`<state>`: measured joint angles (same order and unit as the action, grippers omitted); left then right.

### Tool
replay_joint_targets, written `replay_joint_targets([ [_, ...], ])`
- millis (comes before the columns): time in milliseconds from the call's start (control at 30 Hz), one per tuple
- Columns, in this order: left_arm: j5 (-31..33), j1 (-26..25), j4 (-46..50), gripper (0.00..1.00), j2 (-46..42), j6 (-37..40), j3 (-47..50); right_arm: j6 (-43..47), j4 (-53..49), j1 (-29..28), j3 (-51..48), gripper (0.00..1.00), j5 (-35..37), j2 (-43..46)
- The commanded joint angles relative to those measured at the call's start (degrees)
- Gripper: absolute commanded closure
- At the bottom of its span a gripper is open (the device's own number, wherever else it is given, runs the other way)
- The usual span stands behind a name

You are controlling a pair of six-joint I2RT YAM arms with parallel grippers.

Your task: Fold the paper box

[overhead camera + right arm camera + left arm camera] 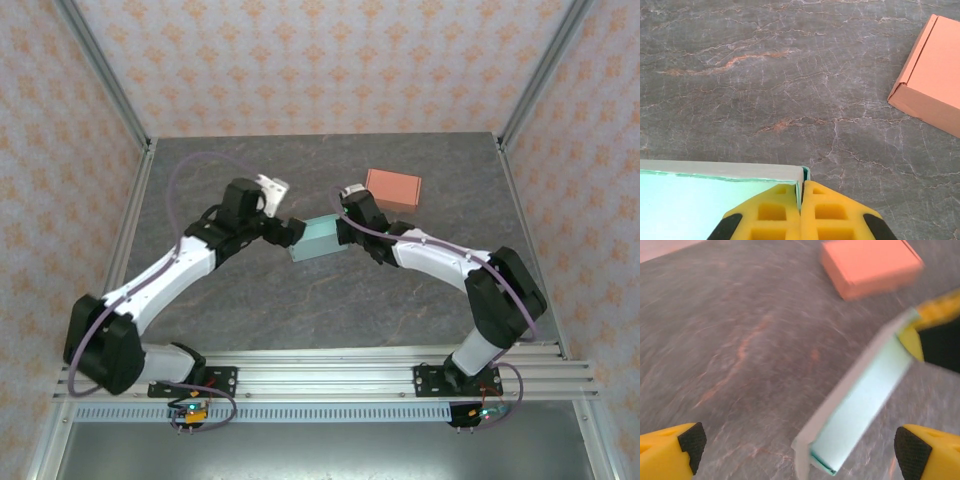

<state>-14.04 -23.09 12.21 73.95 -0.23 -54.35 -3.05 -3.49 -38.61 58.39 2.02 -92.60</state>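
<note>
mint paper box [318, 238] | orange box [393, 188] | grey veined table [300, 300]

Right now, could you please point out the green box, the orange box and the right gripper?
green box [318, 238]: top view, middle of its visible face.
orange box [393, 189]: top view, middle of its lid.
right gripper [801, 192]: right wrist view, seam between its closed fingertips.

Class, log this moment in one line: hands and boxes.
left hand: open, beside green box | right hand: shut on green box edge | orange box: apart, untouched
</note>
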Motion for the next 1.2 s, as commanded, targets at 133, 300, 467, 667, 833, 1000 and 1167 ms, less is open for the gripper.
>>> replay_joint_targets([
  [133,-1.19,1.73,-5.43,0.20,-2.78,-17.16,6.47,-1.97,-1.14,-1.40,-3.57,1.00,2.31,0.61],
  [300,0.71,-3.33,-6.94,0.47,-2.41,-7.47,8.67,-3.19,-1.18,-1.67,-3.02,1.00,3.07,0.55],
  [467,0.33,-4.14,-6.33,0.52,-0.25,-4.83,7.28,-3.62,-2.14,-1.71,-2.23,1.00,3.69,0.07],
  [667,2.97,-4.17,-5.21,0.61,6.25,-4.74,4.31,-3.70,-2.51,-1.73,-1.88,1.00,3.26,-0.10],
  [833,1.89,-4.23,-4.92,0.80,9.13,-4.12,1.32,-4.07,-2.81,-1.93,-2.14,1.00,2.99,0.16],
  [1000,-0.75,-4.20,-3.48,0.73,8.64,-5.37,-0.65,-3.76,-3.51,-2.65,-1.47,1.00,3.35,-0.38],
  [1167,1.90,-4.23,-1.80,0.65,8.59,-5.22,-1.43,-3.55,-4.08,-3.49,-0.67,1.00,3.60,-1.26],
])
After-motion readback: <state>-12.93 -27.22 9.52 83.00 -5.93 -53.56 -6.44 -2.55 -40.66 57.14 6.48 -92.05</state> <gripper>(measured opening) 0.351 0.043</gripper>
